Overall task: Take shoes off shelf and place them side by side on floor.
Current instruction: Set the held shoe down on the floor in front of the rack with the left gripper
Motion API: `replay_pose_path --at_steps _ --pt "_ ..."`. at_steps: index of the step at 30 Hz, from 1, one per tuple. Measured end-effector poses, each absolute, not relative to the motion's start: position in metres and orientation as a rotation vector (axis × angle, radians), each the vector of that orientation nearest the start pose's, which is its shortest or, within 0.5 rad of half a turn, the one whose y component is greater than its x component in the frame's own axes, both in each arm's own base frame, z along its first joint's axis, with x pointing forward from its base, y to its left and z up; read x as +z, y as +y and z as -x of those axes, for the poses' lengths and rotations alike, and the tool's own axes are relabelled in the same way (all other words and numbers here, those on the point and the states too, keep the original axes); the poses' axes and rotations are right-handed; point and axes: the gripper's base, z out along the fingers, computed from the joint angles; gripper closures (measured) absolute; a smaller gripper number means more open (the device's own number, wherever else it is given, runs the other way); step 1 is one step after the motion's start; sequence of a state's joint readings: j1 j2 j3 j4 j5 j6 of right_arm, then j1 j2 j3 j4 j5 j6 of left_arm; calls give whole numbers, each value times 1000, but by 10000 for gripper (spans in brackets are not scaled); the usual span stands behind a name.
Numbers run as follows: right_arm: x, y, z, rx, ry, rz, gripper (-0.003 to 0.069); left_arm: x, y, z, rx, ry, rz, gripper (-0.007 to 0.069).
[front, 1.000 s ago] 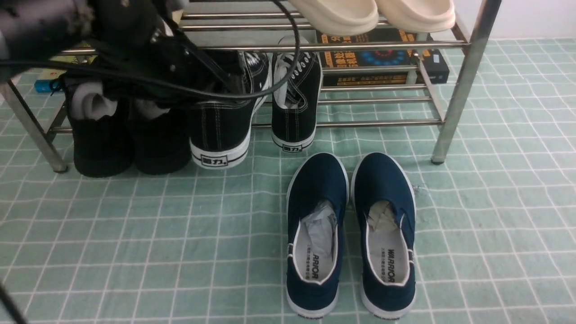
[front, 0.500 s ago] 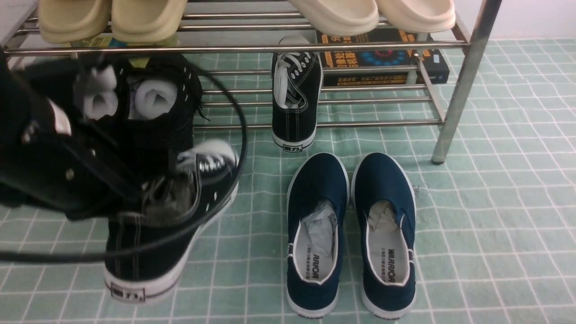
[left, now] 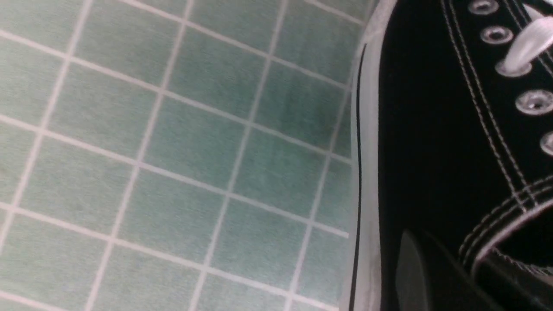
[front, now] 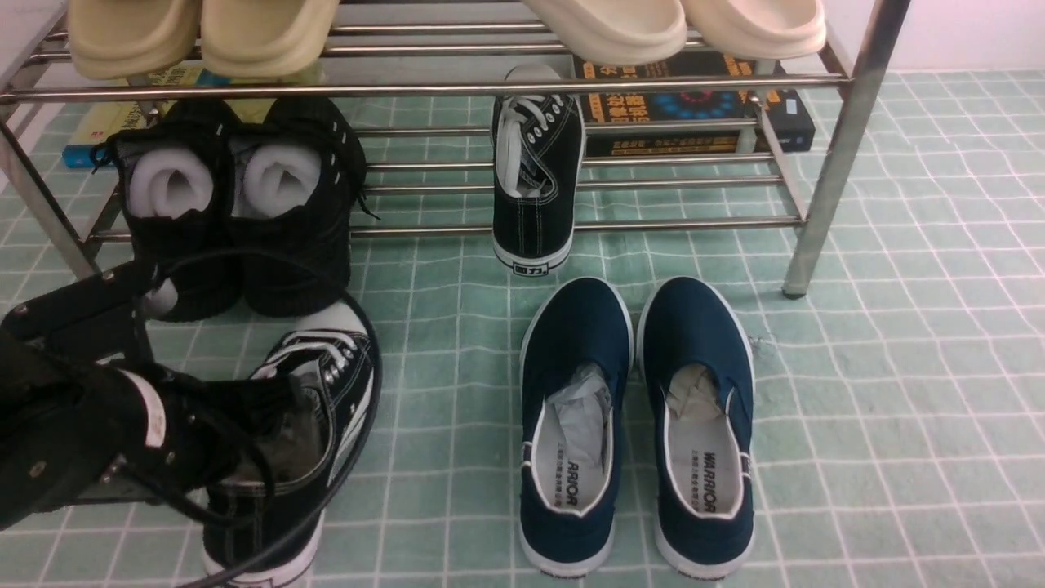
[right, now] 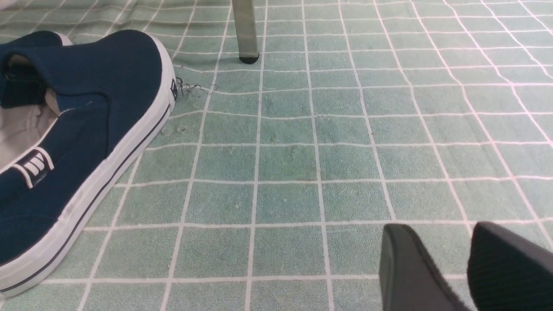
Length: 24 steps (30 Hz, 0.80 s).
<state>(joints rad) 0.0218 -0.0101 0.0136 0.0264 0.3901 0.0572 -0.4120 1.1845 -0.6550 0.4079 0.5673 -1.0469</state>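
One black canvas sneaker (front: 326,384) with white laces sits low at the front left of the green floor (front: 857,408); whether its sole touches, I cannot tell. My left gripper (front: 265,425) is shut on its side wall by the opening. In the left wrist view one finger (left: 412,276) lies against the outside of this sneaker (left: 423,129); the other is hidden. The second sneaker (front: 535,180) stands on the silver shelf (front: 653,222), lower tier, heel toward me. My right gripper (right: 436,235) hovers open over bare floor (right: 285,164), holding nothing, out of the front view.
Two navy slip-ons (front: 637,425) lie side by side on the floor, right of the held sneaker. All-black shoes with foam rolls (front: 237,204) fill the shelf's lower left. Beige slippers (front: 678,24) rest on the top tier, books (front: 694,114) behind. A shelf leg (front: 833,163) stands at right.
My left arm has carried the sneaker off the shelf, then down and toward me to the front-left floor. The other sneaker and the slip-ons have stayed put.
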Motion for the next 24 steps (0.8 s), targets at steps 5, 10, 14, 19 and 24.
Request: replay_pose_path --at_steps 5,10,14,19,24 --pt "174 2 -52 80 1877 -49 421 236 -65 -207 -155 2424 458 611" --pt "174 2 -52 82 1877 -51 421 231 -69 -213 -183 2416 452 606" --pt "174 2 -52 82 1877 -51 421 219 -77 -222 -216 2440 437 599" --pt "174 2 -52 82 1877 -51 421 210 -81 -228 -233 2455 422 552" --pt "174 2 -52 82 1877 -51 421 210 -82 -229 -227 2455 375 399"
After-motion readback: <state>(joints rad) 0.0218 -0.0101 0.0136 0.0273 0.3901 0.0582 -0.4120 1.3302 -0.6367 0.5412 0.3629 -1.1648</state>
